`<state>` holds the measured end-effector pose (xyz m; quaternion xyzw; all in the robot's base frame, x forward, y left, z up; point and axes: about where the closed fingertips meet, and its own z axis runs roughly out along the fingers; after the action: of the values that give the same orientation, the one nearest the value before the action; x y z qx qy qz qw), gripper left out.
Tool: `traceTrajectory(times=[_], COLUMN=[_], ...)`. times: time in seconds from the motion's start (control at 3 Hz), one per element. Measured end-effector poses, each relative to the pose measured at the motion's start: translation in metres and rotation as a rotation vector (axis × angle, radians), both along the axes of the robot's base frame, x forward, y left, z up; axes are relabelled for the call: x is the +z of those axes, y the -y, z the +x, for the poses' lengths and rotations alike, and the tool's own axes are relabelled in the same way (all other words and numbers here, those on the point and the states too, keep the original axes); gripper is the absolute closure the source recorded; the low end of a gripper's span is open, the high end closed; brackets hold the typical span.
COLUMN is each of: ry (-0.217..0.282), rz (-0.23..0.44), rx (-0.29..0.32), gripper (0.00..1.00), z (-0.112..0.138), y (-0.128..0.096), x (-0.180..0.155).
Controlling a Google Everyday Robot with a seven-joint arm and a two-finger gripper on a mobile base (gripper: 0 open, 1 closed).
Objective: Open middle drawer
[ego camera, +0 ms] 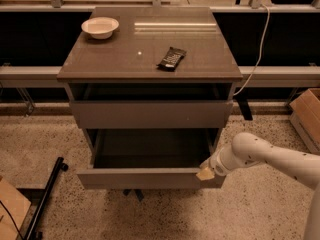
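Note:
The grey-brown cabinet (150, 59) stands in the middle of the camera view. Its middle drawer (145, 178) is pulled well out, and the dark, shallow box behind its flat front panel shows nothing inside. The top drawer front (150, 114) sits above it, pulled out only a little. The lowest drawer is hidden under the open one. My gripper (205, 173) reaches in from the right on a white arm and sits at the right end of the middle drawer's front, at its top edge.
A white bowl (100, 27) and a black remote-like object (172, 58) lie on the cabinet top. A cardboard box (306, 115) stands at the right, a black bar (46, 196) lies on the floor at the left, and a white cable (255, 59) hangs behind.

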<state>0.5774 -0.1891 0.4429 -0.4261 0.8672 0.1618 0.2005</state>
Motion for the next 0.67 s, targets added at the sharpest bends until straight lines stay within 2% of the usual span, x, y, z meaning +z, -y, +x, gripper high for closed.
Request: traceTrajectory(times=[0.33, 0.67], ry=[-0.053, -0.053], rz=[-0.022, -0.022], rx=[-0.006, -0.006], gripper=[1.0, 1.0], z=[-0.0338, -0.032], y=[0.0077, 0.0074], x=[-0.0012, -0.0012])
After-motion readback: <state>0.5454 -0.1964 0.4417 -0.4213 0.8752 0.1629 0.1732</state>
